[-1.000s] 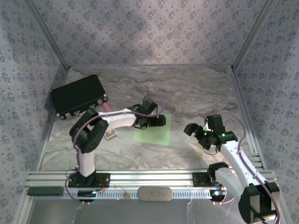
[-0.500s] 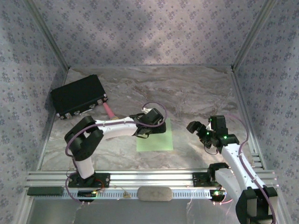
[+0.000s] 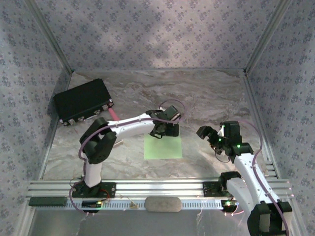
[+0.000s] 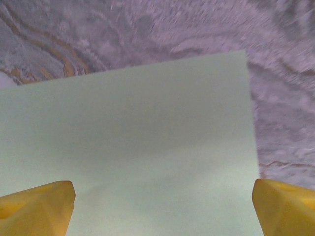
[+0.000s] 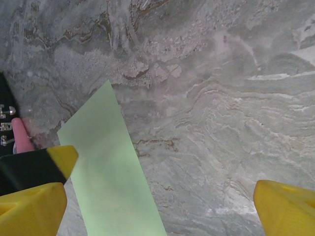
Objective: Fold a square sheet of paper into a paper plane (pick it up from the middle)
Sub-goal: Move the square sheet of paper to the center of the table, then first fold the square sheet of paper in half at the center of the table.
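1. At the centre of the marble table [image 3: 211, 93], the square sheet of paper [image 3: 163, 147] was laid flat and unfolded.
2. The left gripper [image 3: 167, 130] was positioned over the far edge of the sheet. Its yellow fingers [image 4: 37, 209] were spread wide, with nothing clamped between them.
3. The right gripper [image 3: 206, 133] was positioned to the right of the sheet, apart from it. Its fingers [image 5: 283, 206] were also spread wide and empty.
4. A black box [image 3: 81, 101] was placed at the far left, with a pink cylinder [image 3: 114, 115] just beside it.
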Controlling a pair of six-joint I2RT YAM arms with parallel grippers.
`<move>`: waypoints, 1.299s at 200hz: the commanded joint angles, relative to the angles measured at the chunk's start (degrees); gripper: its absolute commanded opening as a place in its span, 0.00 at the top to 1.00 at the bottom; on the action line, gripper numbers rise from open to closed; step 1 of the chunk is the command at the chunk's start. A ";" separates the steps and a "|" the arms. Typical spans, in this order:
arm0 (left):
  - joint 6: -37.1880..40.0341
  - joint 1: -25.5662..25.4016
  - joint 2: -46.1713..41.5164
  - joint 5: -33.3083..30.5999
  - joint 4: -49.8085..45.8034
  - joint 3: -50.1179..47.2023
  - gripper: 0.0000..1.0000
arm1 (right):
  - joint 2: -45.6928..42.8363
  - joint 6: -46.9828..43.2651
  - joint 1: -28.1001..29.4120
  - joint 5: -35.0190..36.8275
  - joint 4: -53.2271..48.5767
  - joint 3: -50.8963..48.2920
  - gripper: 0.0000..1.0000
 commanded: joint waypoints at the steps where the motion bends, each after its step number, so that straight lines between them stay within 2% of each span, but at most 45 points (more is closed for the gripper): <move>1: -1.34 -0.14 2.35 -0.34 -9.69 3.53 0.07 | -0.09 -1.82 -0.33 -2.55 -1.96 1.53 0.01; 39: -5.58 -0.22 3.25 1.75 -10.77 3.46 0.07 | 0.35 -2.48 -0.32 -3.05 -3.00 1.75 0.01; 72: -6.57 -0.30 4.83 2.51 -10.54 4.04 0.05 | -0.29 -1.90 0.01 -7.20 -0.40 2.60 0.01; 130: -7.72 -1.10 6.77 1.65 -13.29 5.98 0.00 | 1.07 -3.30 1.29 -6.02 -1.43 4.05 0.01; 196: -11.94 -1.97 5.71 -0.53 -15.53 5.96 0.00 | 2.07 -3.35 1.42 -5.39 -2.67 4.08 0.01; 260: -11.82 -2.06 6.59 0.08 -15.66 6.70 0.00 | 2.64 -3.18 1.46 -4.98 -2.71 3.10 0.01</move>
